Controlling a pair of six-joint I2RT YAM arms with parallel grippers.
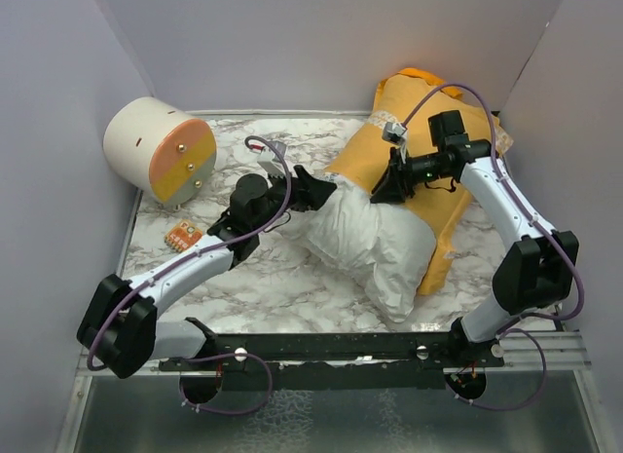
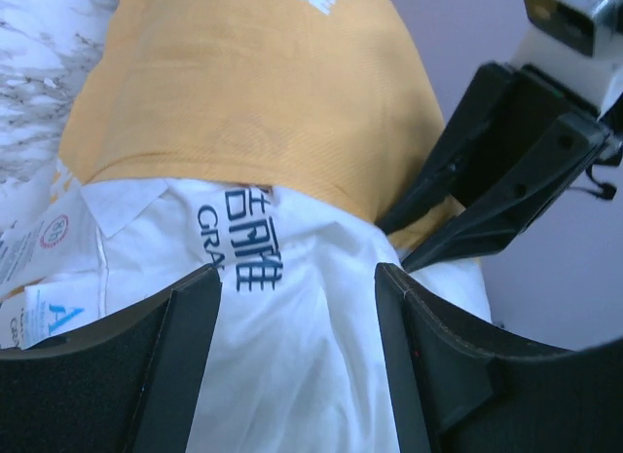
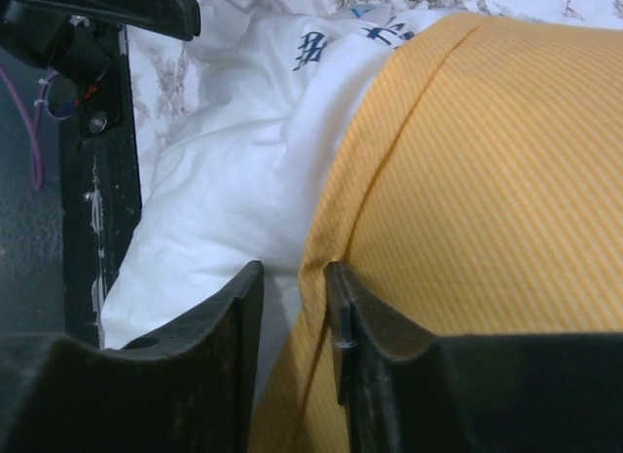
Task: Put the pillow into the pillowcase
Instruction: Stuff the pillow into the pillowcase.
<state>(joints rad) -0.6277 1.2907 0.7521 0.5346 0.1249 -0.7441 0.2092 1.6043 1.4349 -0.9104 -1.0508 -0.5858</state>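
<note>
Pillow [image 1: 375,239] partly in the pillowcase [image 1: 362,161] — soft, light, squashy, and the thin case will likely bunch, so grab the hem, not the stuffing; left pincer [image 2: 297,278] jaws wide apart around bare pillow, right pincer [image 3: 292,270] narrowly apart, hem between.

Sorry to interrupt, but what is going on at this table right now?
Two arms are working a white pillow into an orange pillowcase. The far part is inside; the near part bulges out on the marble table. The left arm's fingers stand open astride the exposed pillow at the opening, and the right arm's fingers, slightly parted, sit at the case's hem.
</note>
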